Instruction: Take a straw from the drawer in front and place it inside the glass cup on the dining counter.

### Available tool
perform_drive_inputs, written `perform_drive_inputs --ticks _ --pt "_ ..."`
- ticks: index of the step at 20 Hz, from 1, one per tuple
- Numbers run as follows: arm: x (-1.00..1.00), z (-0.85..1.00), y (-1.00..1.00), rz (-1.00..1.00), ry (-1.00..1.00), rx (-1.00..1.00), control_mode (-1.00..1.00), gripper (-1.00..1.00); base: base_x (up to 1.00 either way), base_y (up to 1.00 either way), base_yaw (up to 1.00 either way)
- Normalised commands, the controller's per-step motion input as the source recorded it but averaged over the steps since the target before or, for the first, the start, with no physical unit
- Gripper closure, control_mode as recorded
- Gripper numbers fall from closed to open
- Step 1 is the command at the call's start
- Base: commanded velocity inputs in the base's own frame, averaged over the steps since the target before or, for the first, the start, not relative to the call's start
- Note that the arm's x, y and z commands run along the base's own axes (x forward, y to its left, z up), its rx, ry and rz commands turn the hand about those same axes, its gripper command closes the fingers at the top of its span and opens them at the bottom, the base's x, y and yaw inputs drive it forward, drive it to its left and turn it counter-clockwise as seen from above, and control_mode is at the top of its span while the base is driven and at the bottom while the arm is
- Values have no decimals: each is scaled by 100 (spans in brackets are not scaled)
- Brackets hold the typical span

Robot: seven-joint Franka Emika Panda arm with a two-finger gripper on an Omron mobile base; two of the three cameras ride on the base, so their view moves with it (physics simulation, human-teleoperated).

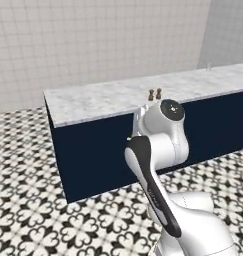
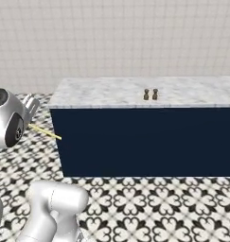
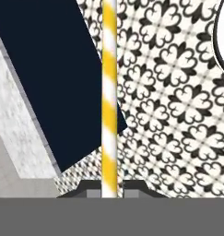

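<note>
My gripper (image 3: 109, 186) is shut on the straw (image 3: 109, 92), a thin yellow-and-white striped stick that runs straight up from between the two dark fingertips in the hand view. In the right base view the straw (image 2: 45, 132) juts out from the hand towards the left end of the dining counter (image 2: 111, 92), level with its navy-blue base. The counter's marbled top (image 1: 103, 100) stretches away to the right. A faint clear shape at its far right end (image 1: 209, 65) may be the glass cup. The drawer is out of view.
Two small dark brown shakers (image 1: 155, 94) stand near the front edge of the counter top (image 2: 150, 94). Black-and-white patterned floor tiles (image 2: 149, 208) lie before the counter, and a white tiled wall rises behind it.
</note>
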Motion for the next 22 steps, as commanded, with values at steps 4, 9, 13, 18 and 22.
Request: perform_drive_inputs --ticks 4,9,13,18,22 --pt "0 0 0 0 0 0 100 100 64 100 -8" --pt "0 0 0 0 0 0 100 100 67 100 -14" --pt "0 0 0 0 0 0 100 100 63 100 -22" --pt "0 0 0 0 0 0 100 100 62 100 -28" --pt "0 0 0 0 0 0 100 100 60 100 -28"
